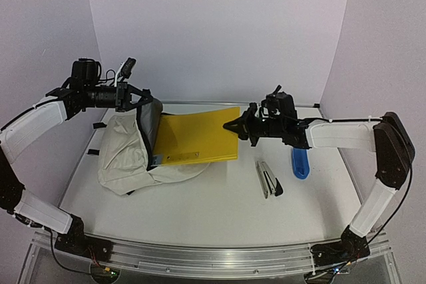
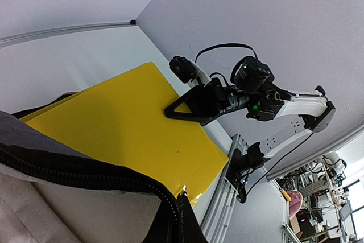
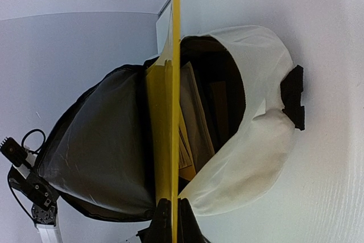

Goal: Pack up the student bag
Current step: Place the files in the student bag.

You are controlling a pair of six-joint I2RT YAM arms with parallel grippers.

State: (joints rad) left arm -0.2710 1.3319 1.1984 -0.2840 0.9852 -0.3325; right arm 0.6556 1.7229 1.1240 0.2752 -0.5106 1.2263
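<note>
The student bag [image 1: 123, 157] lies on its side at the left of the table, cream fabric with its mouth facing right. My left gripper [image 1: 145, 100] is shut on the bag's upper zipper rim [image 2: 85, 166] and holds the mouth up and wide. A yellow folder [image 1: 200, 134] is held up in the air with its left end inside the mouth. My right gripper [image 1: 234, 126] is shut on the folder's right edge. In the right wrist view the folder [image 3: 173, 83] runs edge-on from my right gripper [image 3: 172, 220] into the bag's dark grey lining [image 3: 96, 140], beside papers [image 3: 196, 120] inside.
A grey stapler [image 1: 268, 179] lies on the table right of the folder. A blue object [image 1: 300, 163] sits under my right forearm. The table's metal front rail [image 1: 200, 257] runs along the near edge, and walls close the back and sides.
</note>
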